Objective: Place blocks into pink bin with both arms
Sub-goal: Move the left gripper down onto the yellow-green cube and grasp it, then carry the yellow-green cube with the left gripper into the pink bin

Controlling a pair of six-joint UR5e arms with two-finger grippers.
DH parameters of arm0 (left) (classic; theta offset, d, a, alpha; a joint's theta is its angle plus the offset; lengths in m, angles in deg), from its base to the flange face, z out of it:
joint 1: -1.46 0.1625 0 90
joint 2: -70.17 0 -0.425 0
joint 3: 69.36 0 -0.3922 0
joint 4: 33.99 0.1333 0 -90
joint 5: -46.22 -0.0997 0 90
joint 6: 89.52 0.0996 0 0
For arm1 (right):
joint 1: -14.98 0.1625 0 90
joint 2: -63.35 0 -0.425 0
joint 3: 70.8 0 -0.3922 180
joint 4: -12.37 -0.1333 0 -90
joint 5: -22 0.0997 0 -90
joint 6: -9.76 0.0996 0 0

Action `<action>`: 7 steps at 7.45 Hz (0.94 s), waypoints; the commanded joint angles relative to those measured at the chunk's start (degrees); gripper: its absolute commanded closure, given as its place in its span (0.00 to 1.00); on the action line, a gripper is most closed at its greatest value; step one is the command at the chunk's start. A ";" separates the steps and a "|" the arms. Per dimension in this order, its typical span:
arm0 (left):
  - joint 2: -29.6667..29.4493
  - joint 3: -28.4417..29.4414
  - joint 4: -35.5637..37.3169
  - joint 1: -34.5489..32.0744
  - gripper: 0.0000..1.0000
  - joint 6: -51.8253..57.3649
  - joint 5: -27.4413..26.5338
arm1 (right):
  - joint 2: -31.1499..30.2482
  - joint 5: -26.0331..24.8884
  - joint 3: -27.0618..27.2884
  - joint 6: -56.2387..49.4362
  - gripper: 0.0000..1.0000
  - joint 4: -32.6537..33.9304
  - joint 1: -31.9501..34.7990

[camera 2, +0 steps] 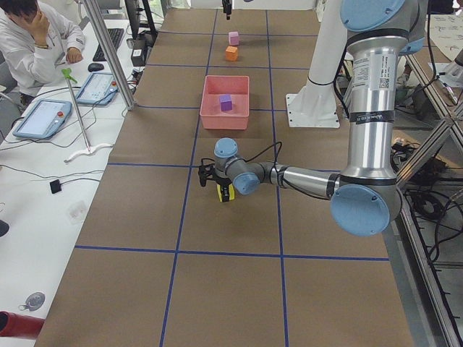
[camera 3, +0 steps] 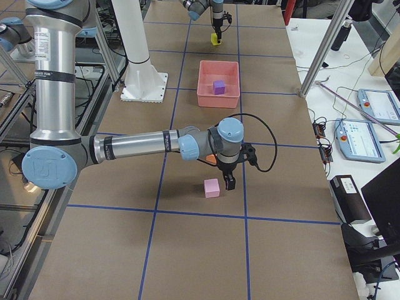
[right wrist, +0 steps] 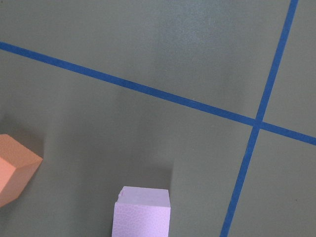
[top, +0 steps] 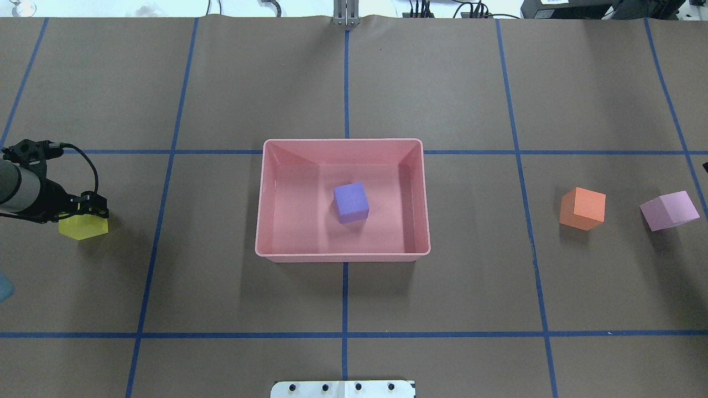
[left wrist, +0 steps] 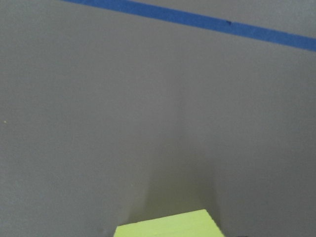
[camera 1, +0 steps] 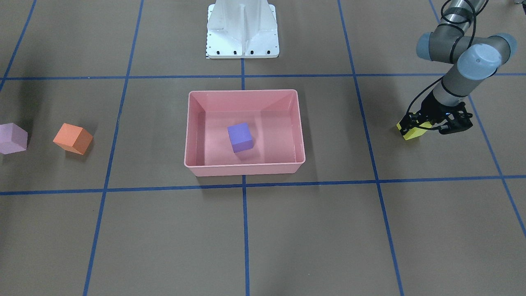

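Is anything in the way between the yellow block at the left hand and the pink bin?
Nothing visible stands between the yellow block at the left hand and the pink bin; the purple block lies inside.

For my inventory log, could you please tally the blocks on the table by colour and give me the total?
1 small matte purple cube, inside the salmon-pink plastic bin
1 small matte yellow cube
1 small matte orange cube
1 small matte light pink cube
Total: 4 blocks
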 commanded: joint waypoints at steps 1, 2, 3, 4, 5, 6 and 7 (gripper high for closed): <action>0.02 -3.86 1.07 0.12 0.40 -0.09 0.81 | 0.00 0.00 0.00 0.01 0.00 0.00 0.00; -0.67 -7.28 4.47 0.04 0.40 -0.96 3.16 | 0.00 0.00 0.00 0.01 0.00 0.00 -0.09; -2.42 -11.84 11.46 0.21 0.40 -2.36 3.45 | 0.00 0.00 0.00 0.01 0.00 0.00 -0.18; -7.48 -15.54 19.89 0.30 0.40 -4.29 3.36 | 0.00 0.00 0.00 0.01 0.00 0.00 -0.18; -16.50 -16.27 28.24 0.47 0.40 -8.22 3.45 | 0.00 0.00 0.09 0.01 0.00 0.00 -0.26; -26.16 -15.67 36.41 3.26 0.39 -12.44 3.36 | 0.00 0.00 0.09 0.09 0.00 0.00 -0.35; -33.91 -14.62 42.15 6.68 0.38 -16.13 2.84 | 0.09 0.00 0.00 0.09 0.00 0.00 -0.61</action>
